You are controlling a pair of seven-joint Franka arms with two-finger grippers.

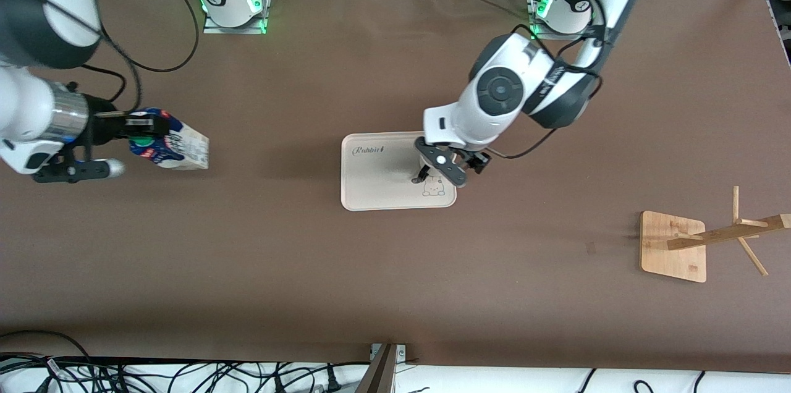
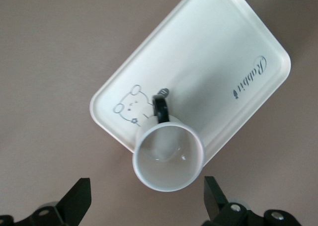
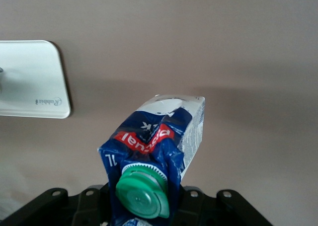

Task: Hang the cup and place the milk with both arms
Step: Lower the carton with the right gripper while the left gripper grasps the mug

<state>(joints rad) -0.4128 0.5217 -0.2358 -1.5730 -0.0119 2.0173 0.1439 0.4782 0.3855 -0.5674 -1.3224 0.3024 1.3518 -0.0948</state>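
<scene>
While the right gripper (image 1: 147, 135) is clamped on the top of the milk (image 1: 179, 147), just by its green cap (image 3: 141, 193), the carton hangs tilted over the bare table (image 1: 309, 257) at mid-height in the front view, at the right arm's end and well apart from the tray (image 1: 377, 177). The left gripper (image 1: 442, 170) is over the tray in the middle of the frame, at the corner with the little bear drawing. In the left wrist view its fingers (image 2: 79, 198) stand wide apart on either side of the cup (image 2: 169, 159) and do not touch it. The cup stands upright at the tray's edge, mouth up, with its black handle (image 2: 160, 109) turned toward the tray's middle.

Both halves of the job look half begun: the milk is picked up but not yet set down, and the cup is about to be gripped. Next, the left gripper likely needs to drop around the cup and close, leaving the handle free. That loop has to slip over a peg of the wooden rack (image 1: 673, 246), which stands low in the frame on the left arm's side. The milk probably goes to the tray, so the right arm should wait for the cup to leave first.
</scene>
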